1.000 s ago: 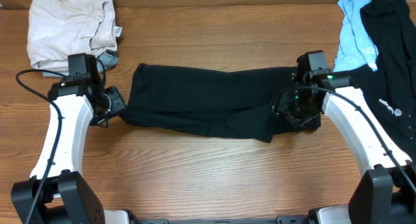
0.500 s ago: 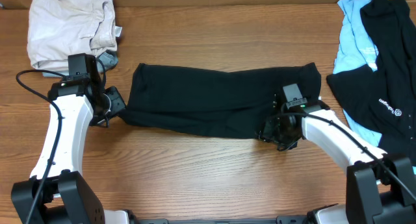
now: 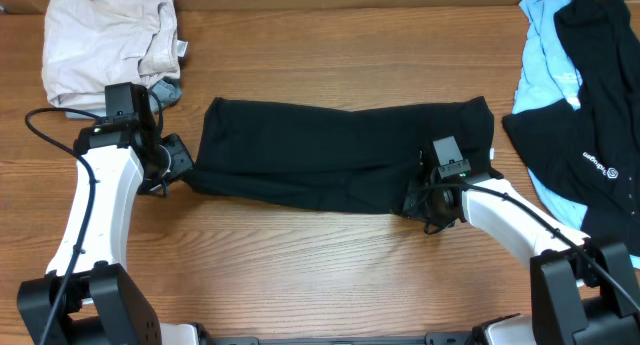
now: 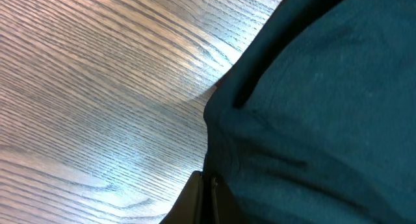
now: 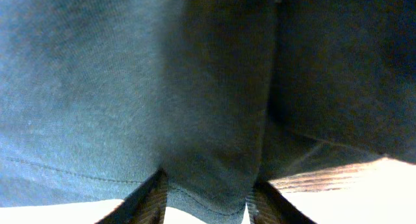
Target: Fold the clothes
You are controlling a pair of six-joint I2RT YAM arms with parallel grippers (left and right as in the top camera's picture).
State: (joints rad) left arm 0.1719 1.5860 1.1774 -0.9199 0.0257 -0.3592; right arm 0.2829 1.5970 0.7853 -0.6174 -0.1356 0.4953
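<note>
A large plain black garment [image 3: 330, 160] lies folded in a long band across the middle of the table. My left gripper [image 3: 178, 160] is at its left edge and shut on the fabric; the left wrist view shows the closed fingers [image 4: 207, 201] against the dark cloth [image 4: 312, 107]. My right gripper [image 3: 420, 200] is at the garment's front right corner. In the right wrist view its fingers [image 5: 208, 201] stand wide apart with a hemmed fold of the cloth [image 5: 130, 87] between them. A small white tag shows at the garment's right edge.
A beige garment [image 3: 110, 45] lies crumpled at the back left, just behind my left arm. A light blue garment [image 3: 545, 55] and a black one with a white logo [image 3: 590, 135] lie at the right edge. Bare wood table [image 3: 300, 255] runs along the front.
My right gripper has moved from the garment's right end forward and left to its front right corner, leaving the right end lying flat. The left arm has not moved.
</note>
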